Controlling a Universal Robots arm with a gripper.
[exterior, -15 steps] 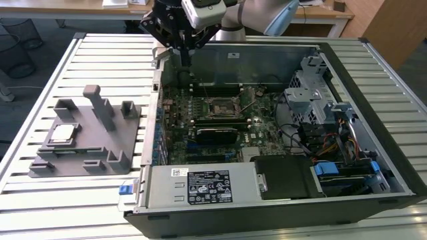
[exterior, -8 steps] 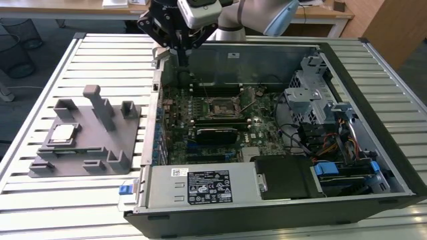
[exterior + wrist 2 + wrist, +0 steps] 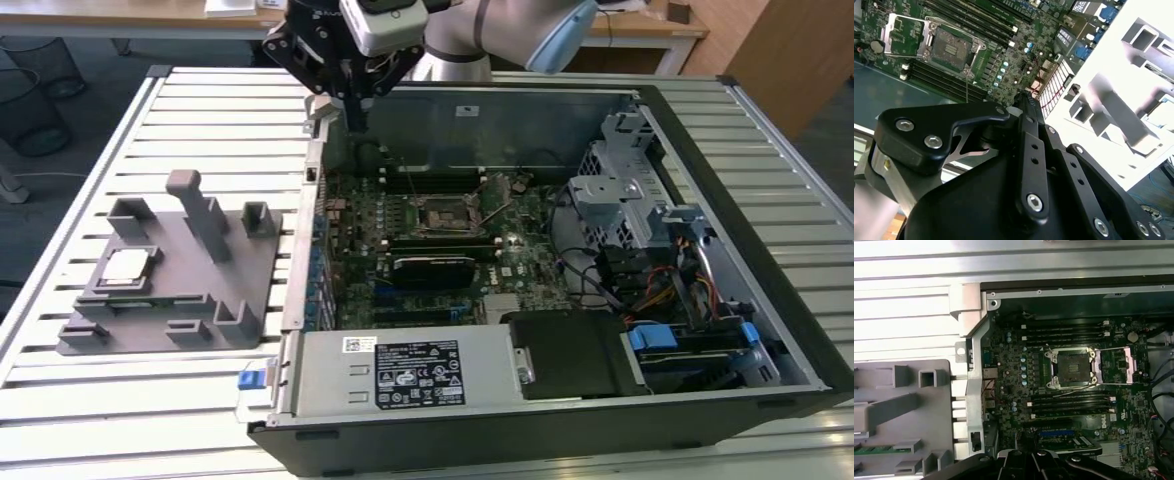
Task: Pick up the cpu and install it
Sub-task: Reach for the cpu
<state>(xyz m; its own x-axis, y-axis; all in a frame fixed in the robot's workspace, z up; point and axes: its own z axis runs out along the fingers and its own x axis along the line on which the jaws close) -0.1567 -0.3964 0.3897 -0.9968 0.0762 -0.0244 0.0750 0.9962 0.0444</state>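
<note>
The gripper (image 3: 358,118) hangs above the computer case (image 3: 534,440) at its far wall's edge, near the corner by the grey fixture (image 3: 187,300), fingers (image 3: 1029,140) pressed together on nothing. The cpu (image 3: 124,266) lies flat on that fixture, outside the case, with upright posts close beside it. The socket (image 3: 441,212) stands open, with free room above.

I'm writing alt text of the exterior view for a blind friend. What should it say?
A robot arm's gripper hangs over the far edge of an open computer case; the cpu lies on a grey fixture at the exterior view's left, and the motherboard's socket looks empty.
</note>
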